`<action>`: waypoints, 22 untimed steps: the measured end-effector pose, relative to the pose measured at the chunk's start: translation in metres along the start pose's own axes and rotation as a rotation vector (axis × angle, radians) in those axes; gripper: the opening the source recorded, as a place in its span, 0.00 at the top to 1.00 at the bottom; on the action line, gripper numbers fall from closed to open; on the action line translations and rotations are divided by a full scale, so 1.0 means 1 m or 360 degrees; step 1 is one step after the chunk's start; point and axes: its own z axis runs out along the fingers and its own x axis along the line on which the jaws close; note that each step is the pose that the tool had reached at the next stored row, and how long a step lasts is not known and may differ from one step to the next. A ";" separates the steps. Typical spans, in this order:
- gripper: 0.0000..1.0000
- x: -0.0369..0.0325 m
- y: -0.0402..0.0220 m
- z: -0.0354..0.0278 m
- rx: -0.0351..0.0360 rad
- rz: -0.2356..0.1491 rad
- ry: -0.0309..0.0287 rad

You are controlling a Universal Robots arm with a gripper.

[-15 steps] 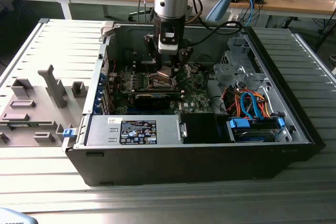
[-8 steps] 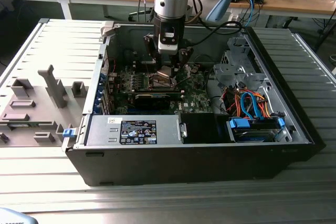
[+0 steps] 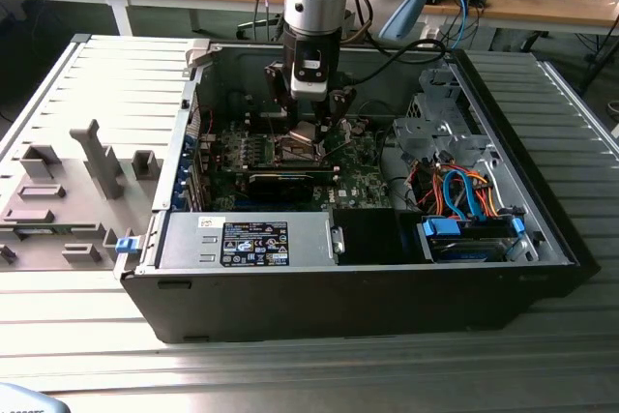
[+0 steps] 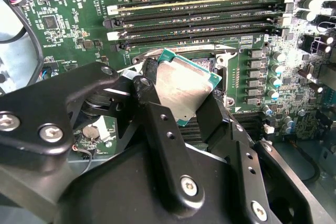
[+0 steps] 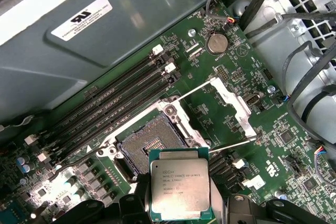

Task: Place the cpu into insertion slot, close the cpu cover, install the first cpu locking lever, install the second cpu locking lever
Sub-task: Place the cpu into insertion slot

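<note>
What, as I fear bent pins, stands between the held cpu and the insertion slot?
Nothing visible does. In the first wrist view the insertion slot lies bare, the cpu cover swung open away from it, and the cpu hangs close beside it. The second wrist view shows the fingers gripping it.

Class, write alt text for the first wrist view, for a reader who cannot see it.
The gripper holds the cpu, metal top showing, close to the empty insertion slot. The cpu cover is swung open over the green motherboard.
</note>
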 end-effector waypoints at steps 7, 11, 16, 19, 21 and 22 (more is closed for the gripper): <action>0.45 0.0000 0.0000 0.0000 0.0000 0.0006 0.00003; 0.45 0.0000 0.0000 0.0000 0.0000 0.0010 0.00005; 0.45 0.0000 0.0000 0.0000 0.0001 0.0016 0.00007; 0.45 0.0000 0.0000 0.0000 0.0001 0.0019 0.00009; 0.45 0.0000 0.0000 0.0000 0.0001 0.0021 0.00010; 0.45 0.0000 0.0000 0.0000 0.0001 0.0026 0.00012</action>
